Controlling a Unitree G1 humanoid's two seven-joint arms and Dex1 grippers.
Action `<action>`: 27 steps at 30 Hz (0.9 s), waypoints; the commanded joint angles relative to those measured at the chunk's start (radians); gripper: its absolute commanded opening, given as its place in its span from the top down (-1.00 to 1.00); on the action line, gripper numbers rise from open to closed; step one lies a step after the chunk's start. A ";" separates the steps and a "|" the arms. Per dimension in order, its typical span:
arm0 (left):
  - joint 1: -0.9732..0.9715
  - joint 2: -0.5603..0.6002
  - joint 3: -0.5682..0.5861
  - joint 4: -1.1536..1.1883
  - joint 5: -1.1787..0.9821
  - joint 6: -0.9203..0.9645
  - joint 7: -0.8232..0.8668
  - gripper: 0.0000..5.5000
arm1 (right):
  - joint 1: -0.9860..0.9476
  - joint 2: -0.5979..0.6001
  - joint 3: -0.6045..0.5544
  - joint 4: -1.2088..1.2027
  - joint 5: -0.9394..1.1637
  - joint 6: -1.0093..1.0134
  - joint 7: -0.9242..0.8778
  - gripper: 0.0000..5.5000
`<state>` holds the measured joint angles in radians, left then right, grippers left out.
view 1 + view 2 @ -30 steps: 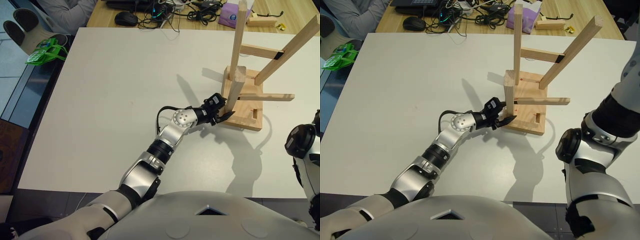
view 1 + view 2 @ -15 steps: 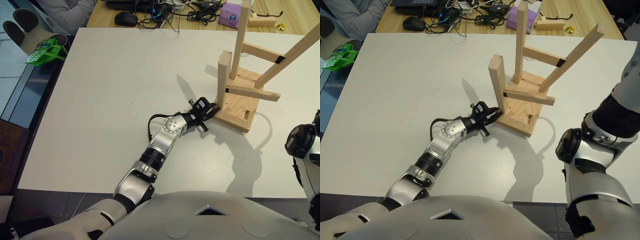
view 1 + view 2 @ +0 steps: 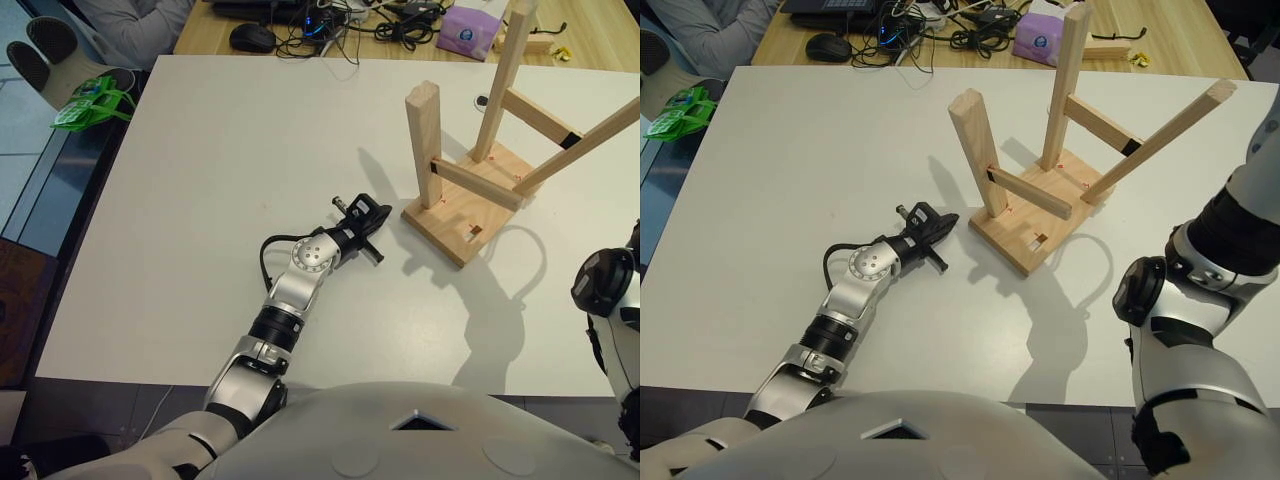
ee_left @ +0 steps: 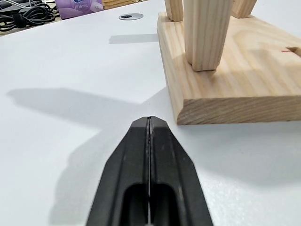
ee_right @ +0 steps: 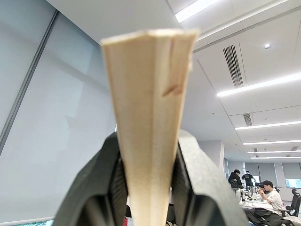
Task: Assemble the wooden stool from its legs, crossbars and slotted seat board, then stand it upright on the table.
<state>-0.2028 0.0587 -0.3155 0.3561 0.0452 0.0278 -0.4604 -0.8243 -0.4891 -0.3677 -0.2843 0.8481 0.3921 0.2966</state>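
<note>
Pale pine stool (image 3: 1017, 241), 3 square legs (image 3: 973, 150)

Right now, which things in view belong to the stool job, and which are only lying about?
Job: upturned pale wooden stool, seat board flat on the white table; right gripper, shut on one leg; left gripper, shut, beside the board.
Lying about: black computer mouse; tangled black cables; purple box; green bag.
</note>
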 commanded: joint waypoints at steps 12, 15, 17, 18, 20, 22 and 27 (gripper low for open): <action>-0.175 -0.033 -0.057 0.132 0.034 -0.066 -0.101 0.39 | -0.044 -0.021 -0.001 0.064 -0.014 -0.012 0.054 0.63; -0.202 -0.063 -0.068 0.185 0.047 -0.086 -0.086 0.24 | -0.048 -0.016 0.003 0.067 -0.020 -0.015 0.063 0.63; -0.219 -0.079 -0.068 0.215 0.054 -0.096 -0.071 0.14 | -0.044 -0.015 0.003 0.066 -0.024 -0.017 0.066 0.63; -0.229 -0.086 -0.066 0.227 0.054 -0.095 -0.070 0.14 | -0.042 -0.014 0.002 0.066 -0.026 -0.018 0.068 0.63; -0.242 -0.096 -0.066 0.238 0.051 -0.085 -0.077 0.12 | -0.040 -0.011 0.003 0.065 -0.029 -0.017 0.069 0.63; -0.250 -0.108 -0.058 0.240 0.043 -0.063 -0.071 0.12 | -0.040 -0.008 0.009 0.063 -0.031 -0.016 0.070 0.63; -0.229 -0.169 -0.028 0.237 0.023 0.008 -0.009 0.19 | -0.033 -0.007 0.021 0.056 -0.045 -0.016 0.073 0.63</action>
<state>-0.4399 -0.0841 -0.3503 0.5980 0.0784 0.0006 -0.4809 -0.8449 -0.4898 -0.3533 -0.2199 0.8129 0.3802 0.3625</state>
